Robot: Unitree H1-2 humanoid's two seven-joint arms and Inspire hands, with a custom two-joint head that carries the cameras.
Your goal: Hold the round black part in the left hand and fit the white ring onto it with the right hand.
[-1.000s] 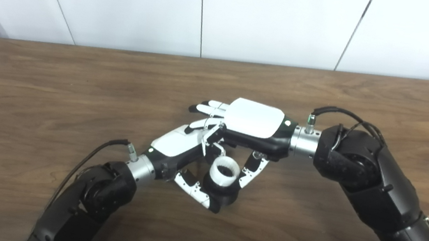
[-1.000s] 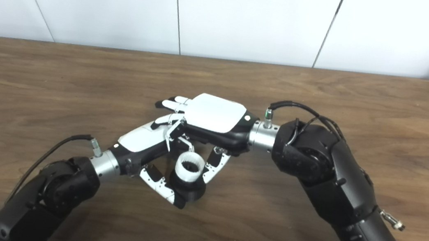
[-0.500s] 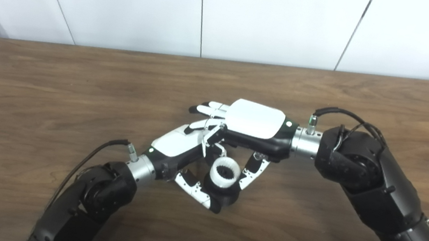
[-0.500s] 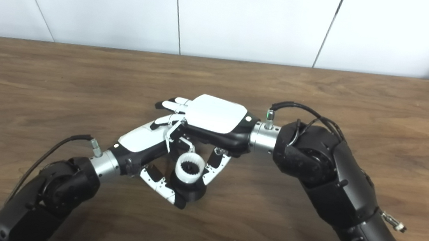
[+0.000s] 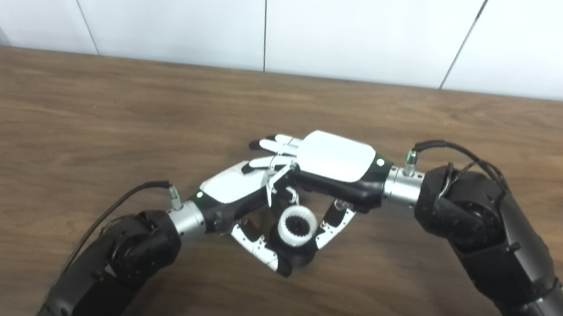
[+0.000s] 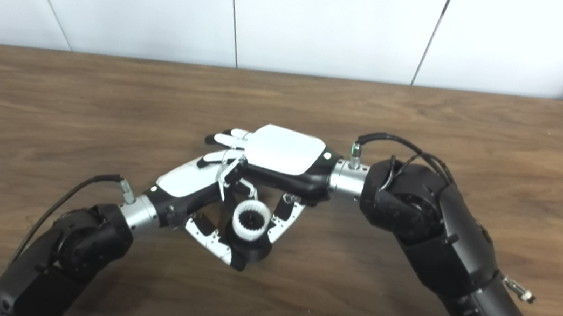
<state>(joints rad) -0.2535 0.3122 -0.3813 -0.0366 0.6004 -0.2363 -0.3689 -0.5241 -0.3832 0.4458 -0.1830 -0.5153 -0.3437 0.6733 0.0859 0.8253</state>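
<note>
Left eye view: left hand (image 5: 233, 195) grips round black part (image 5: 296, 252), toothed white ring (image 5: 297, 227) seated; right hand (image 5: 335, 165) spread

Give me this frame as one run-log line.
left hand: shut on round black part | right hand: thumb beside white ring, grip unclear | ring: on top of black part | table: wooden
</note>
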